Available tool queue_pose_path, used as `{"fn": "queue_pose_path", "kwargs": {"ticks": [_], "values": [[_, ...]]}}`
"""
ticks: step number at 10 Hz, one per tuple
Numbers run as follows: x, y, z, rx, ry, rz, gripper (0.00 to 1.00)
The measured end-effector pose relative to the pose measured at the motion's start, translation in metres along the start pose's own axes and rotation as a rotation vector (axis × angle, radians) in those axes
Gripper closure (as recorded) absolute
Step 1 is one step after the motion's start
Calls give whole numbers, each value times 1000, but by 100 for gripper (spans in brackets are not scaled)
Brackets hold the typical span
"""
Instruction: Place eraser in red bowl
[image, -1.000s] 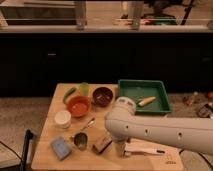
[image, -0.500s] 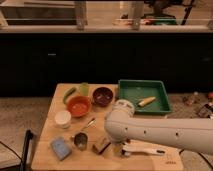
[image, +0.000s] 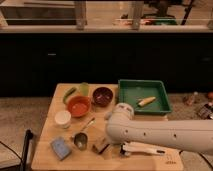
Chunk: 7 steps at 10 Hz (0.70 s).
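The eraser (image: 100, 146), a small dark brown block with a pale top, lies on the wooden table (image: 47, 127) near its front edge. The red bowl (image: 79, 106) stands further back and to the left, open and upright. My thick white arm (image: 160, 135) reaches in from the right across the front of the table. My gripper (image: 118, 145) is under the arm's rounded end, just right of the eraser and largely hidden by the arm.
A dark maroon bowl (image: 102, 95) stands right of the red bowl. Behind them lie green items (image: 75, 91). A green tray (image: 142, 97) holds a yellowish object (image: 146, 101). A white cup (image: 62, 119), metal cup (image: 80, 140), spoon (image: 88, 123), blue sponge (image: 60, 148) and white tool (image: 145, 149) are nearby.
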Motion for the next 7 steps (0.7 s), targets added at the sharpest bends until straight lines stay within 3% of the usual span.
{"fn": "queue_pose_path", "kwargs": {"ticks": [7], "values": [[-4,2,31,1,-29,33,20]]}}
